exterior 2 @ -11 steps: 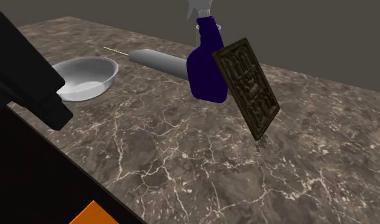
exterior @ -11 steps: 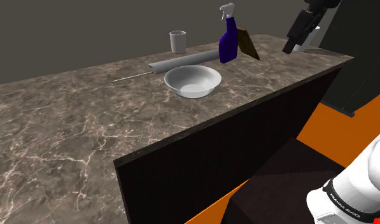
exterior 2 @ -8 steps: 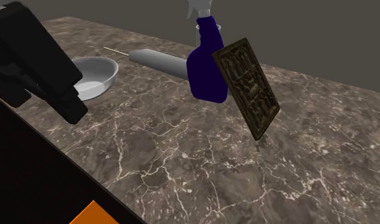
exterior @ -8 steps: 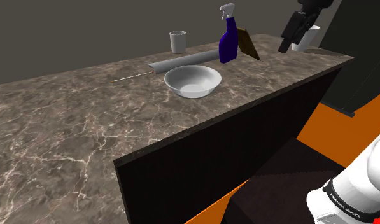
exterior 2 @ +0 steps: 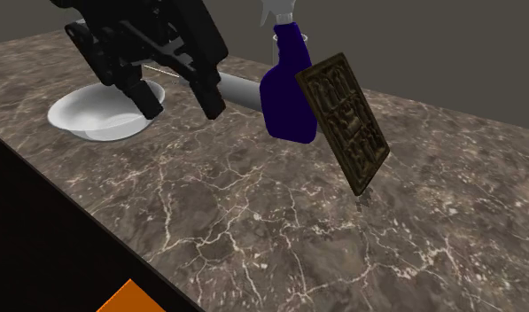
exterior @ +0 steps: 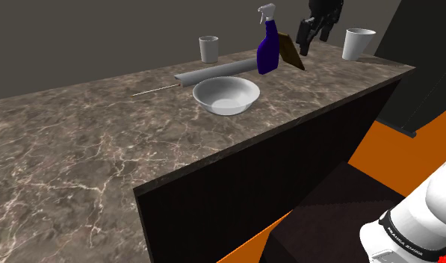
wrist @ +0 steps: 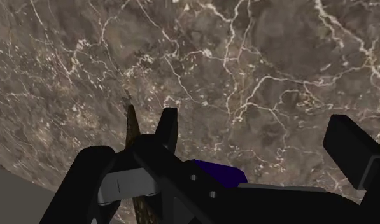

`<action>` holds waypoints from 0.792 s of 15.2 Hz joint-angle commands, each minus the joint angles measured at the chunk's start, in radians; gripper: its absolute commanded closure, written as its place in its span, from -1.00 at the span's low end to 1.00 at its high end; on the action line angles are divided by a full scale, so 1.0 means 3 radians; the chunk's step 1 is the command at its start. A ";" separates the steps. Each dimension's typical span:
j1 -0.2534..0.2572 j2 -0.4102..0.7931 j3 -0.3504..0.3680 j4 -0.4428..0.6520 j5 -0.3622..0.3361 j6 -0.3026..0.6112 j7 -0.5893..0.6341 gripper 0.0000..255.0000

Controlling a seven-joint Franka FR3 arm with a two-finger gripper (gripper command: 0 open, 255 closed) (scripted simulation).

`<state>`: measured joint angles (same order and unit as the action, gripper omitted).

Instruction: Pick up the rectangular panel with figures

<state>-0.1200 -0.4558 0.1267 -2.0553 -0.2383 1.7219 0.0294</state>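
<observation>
My gripper (exterior 2: 182,105) hovers over the counter (exterior 2: 253,230), fingers spread, empty. Panel (exterior 2: 344,120) stands tilted, leaning on the bottle (exterior 2: 289,93), at the second exterior view's right of the gripper, not touching it. Task under way imo: approach partly done, grasp and lift left.

Gripper (exterior 2: 182,105) now closer to panel (exterior 2: 344,120)
</observation>
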 commanded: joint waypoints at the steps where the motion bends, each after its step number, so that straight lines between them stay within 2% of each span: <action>1: -0.0078 0.0298 0.0097 0.0252 -0.0218 -0.0022 0.0138 -1.00; 7: -0.0222 0.1157 0.0313 0.1037 -0.0932 -0.0239 0.0532 -1.00; 12: -0.0186 0.1931 0.0370 0.1873 -0.1580 -0.0603 0.0746 -1.00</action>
<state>-0.1796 0.0757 0.2363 -1.5498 -0.6691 1.5681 0.2439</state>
